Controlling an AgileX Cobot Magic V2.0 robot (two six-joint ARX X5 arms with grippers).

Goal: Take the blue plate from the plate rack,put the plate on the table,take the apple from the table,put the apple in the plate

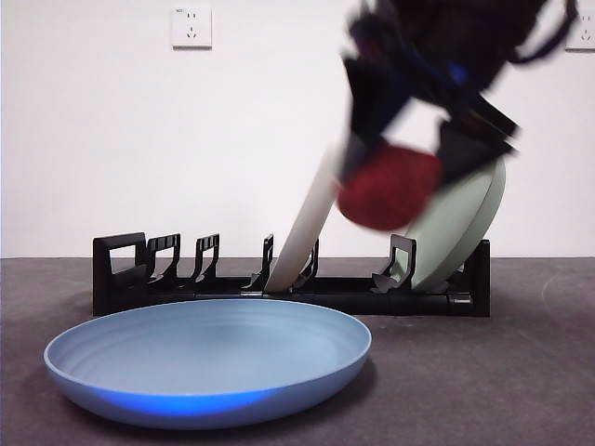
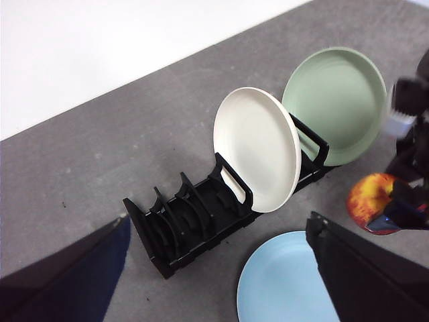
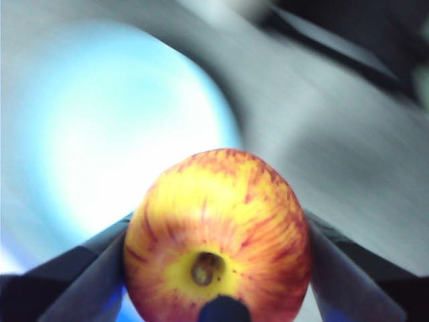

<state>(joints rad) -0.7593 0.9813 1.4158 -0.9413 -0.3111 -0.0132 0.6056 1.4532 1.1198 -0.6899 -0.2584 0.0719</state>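
The blue plate (image 1: 206, 358) lies flat on the table (image 1: 521, 372) in front of the plate rack (image 1: 288, 283). My right gripper (image 1: 390, 177) is shut on the apple (image 1: 389, 189) and holds it in the air, above the rack's right part and to the right of the plate. The right wrist view shows the apple (image 3: 218, 235) between the jaws, with the plate (image 3: 114, 127) blurred beyond it. The left wrist view shows the plate (image 2: 285, 278), the rack (image 2: 201, 218) and the apple (image 2: 372, 199) in the other gripper. My left gripper (image 2: 221, 315) is open, empty and high above the table.
A cream-white plate (image 1: 311, 218) leans in the rack's middle and a sage-green plate (image 1: 460, 223) stands at its right end. They also show in the left wrist view, white (image 2: 258, 147) and green (image 2: 335, 104). A white wall rises behind the table.
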